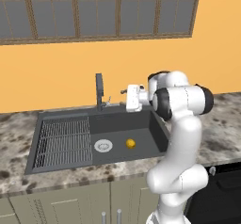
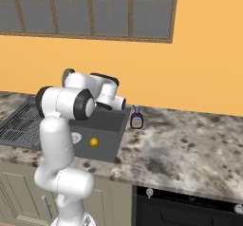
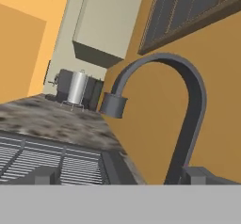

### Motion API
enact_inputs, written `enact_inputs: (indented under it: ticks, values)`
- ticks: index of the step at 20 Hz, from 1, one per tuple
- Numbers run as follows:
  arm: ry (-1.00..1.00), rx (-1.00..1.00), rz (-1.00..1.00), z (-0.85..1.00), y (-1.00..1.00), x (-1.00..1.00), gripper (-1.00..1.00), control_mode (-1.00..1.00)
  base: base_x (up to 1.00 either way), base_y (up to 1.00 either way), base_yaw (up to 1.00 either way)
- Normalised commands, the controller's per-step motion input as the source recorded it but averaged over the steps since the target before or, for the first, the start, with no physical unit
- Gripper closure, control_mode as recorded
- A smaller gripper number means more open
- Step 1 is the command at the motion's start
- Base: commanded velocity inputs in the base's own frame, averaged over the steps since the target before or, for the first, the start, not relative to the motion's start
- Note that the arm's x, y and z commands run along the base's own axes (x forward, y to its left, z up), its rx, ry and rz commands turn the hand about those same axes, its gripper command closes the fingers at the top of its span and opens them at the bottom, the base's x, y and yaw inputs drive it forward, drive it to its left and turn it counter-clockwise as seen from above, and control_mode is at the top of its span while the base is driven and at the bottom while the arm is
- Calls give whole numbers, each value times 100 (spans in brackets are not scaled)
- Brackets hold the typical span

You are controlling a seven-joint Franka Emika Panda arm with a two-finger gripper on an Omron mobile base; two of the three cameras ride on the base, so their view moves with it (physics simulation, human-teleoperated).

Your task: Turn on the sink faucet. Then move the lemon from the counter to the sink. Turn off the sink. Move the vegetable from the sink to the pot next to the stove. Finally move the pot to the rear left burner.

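- Nearest the base, beige-grey cabinet doors [image 1: 70, 204] sit under the thick edge of the speckled stone counter [image 1: 61, 176]; in the right base view the black front of the stove [image 2: 190, 206] with small knobs lies low at the right.
- The white arm [image 1: 181, 138] rises from the lower right of the left base view and bends over the right part of the sink [image 1: 155, 124].
- The sink is a dark grey basin with a ribbed rack [image 1: 63, 140] on its left half and a round silver drain [image 1: 103, 146] near the middle.
- The lemon [image 1: 130, 143] lies on the basin floor just right of the drain, apart from it; in the right base view it shows as a yellow ball [image 2: 94, 142] beside the arm.
- The gripper [image 1: 128, 98] is held above the back edge of the sink, pointing toward the sink faucet [image 1: 99, 91]; its jaws stand spread wide with nothing between them.
- In the hand view the two dark fingertips [image 3: 46, 175] sit at the bottom, far apart, and the faucet's curved spout [image 3: 188, 91] rises between them, closer to the right one; whether a finger touches the faucet cannot be told.
- A small dark bottle [image 2: 136, 117] with a pale label stands on the counter just right of the sink, by the orange wall.
- Farther off in the hand view, a coffee machine [image 3: 75, 89] stands on the counter under a pale wall cabinet [image 3: 106, 23].
- A window [image 1: 94, 9] with dark panes runs along the wall above.
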Motion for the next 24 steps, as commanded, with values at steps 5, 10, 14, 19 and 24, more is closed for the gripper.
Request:
enact_inputs:
  ticks: [5,10,14,19,24]
  values:
    - [8,0,-4,25,-5,-37,-100,-100,0,0,0]
    - [16,0,-9,31,0,-31,-100,-100,0,0,0]
    - [26,-6,-17,16,0,-37,-100,-100,0,0,0]
    - [33,-13,-18,0,0,-32,-100,-100,0,0,0]
    - [34,-12,-19,0,0,-35,-100,-100,0,0,0]
